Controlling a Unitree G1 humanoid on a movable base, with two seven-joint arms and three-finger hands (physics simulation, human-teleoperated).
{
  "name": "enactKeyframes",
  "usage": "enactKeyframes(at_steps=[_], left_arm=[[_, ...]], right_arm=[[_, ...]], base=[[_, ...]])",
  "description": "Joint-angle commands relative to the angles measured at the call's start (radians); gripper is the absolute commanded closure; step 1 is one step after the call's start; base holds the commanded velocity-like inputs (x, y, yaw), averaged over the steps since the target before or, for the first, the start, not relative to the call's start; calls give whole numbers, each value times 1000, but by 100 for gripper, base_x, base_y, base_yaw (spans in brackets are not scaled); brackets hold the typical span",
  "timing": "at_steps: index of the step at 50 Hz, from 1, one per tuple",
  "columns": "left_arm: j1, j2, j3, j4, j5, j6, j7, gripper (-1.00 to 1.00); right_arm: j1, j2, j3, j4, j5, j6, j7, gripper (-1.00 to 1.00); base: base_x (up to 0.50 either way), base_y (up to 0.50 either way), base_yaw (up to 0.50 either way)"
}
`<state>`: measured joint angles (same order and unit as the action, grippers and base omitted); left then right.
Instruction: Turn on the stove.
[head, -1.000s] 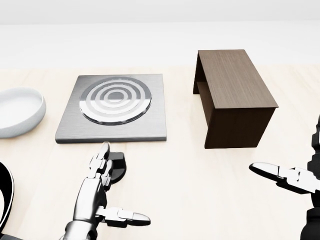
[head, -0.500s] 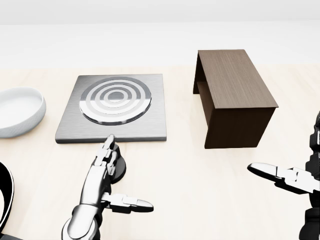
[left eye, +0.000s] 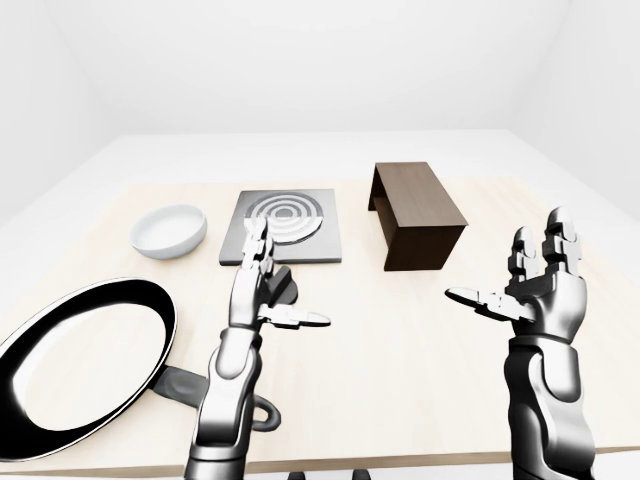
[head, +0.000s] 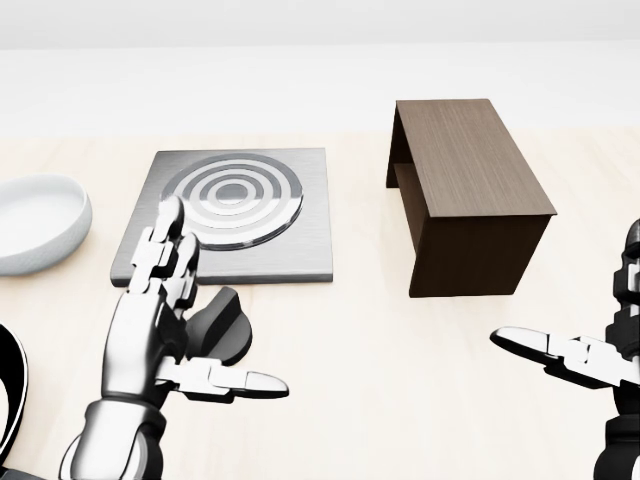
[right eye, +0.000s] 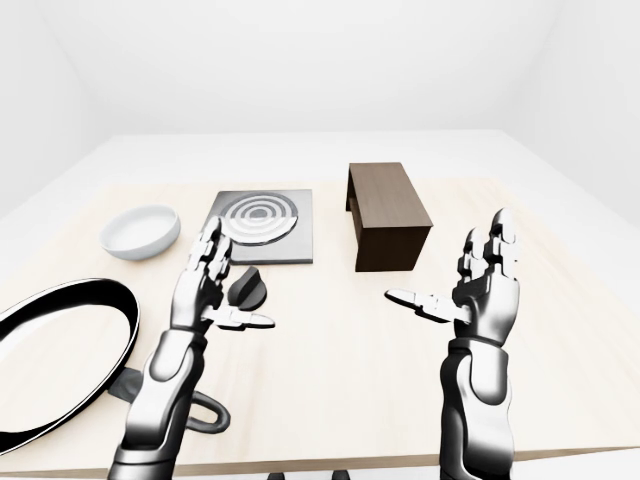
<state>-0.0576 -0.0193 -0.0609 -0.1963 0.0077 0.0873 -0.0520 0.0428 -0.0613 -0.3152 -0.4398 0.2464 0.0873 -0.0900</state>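
Note:
The stove (head: 300, 225) is a flat grey metal plate with a ringed burner (head: 232, 196), left of centre in the head view. Its black knob (head: 222, 330) stands on the table just below the plate. My left hand (head: 170, 320) is open, fingers straight and thumb out to the right, raised just left of the knob and partly in front of it. My right hand (right eye: 470, 285) is open and empty, held up at the right, apart from everything.
A dark wooden box-shaped stand (head: 470, 190) sits right of the stove. A white bowl (head: 35, 220) sits left of it. A black frying pan (left eye: 80, 350) lies at the lower left, its handle (left eye: 175, 385) by my left forearm.
My left hand has lifted off the knob and drawn back to the left; the knob now shows beside it. The right hand has barely moved.

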Motion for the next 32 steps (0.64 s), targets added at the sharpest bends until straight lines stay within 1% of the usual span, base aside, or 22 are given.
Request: enactKeyframes(at_steps=[1, 5, 9, 14, 15, 18, 19, 21, 26, 32], left_arm=[[48, 2, -13, -146, -5, 0, 11, -100], [68, -1, -32, -203, 6, 0, 20, -100], [79, 2, -27, -286, -13, 0, 23, -100], [101, 6, -44, -382, -10, 0, 29, -100], [112, 4, -50, -443, -23, 0, 30, -100], [121, 10, -70, -536, -19, 0, 36, -100], [122, 13, -79, -592, -13, 0, 40, -100], [125, 16, -86, -637, -10, 0, 43, -100], [131, 18, -85, -679, -12, 0, 47, -100], [130, 19, -78, -691, -11, 0, 50, -100]], right_arm=[[0, 0, 1, 0, -2, 0, 0, -100], [0, 0, 1, 2, -3, 0, 1, -100], [-3, -2, 1, -1, -3, 0, 0, -100], [-2, -1, 4, 5, -5, 0, 2, -100], [-2, -2, 2, 3, -5, 0, 2, -100], [-1, -1, 2, 2, -6, 0, 2, -100], [-2, -1, 4, 3, -7, 0, 2, -100], [-2, 0, 7, 9, -10, 0, 4, -100], [1, 0, 6, 11, -10, 0, 9, -100], [1, 2, 10, 19, -14, 0, 11, -100]], base=[[0, 0, 0], [0, 0, 0], [0, 0, 0], [0, 0, 0], [0, 0, 0], [0, 0, 0], [0, 0, 0], [0, 0, 0], [0, 0, 0], [0, 0, 0]])
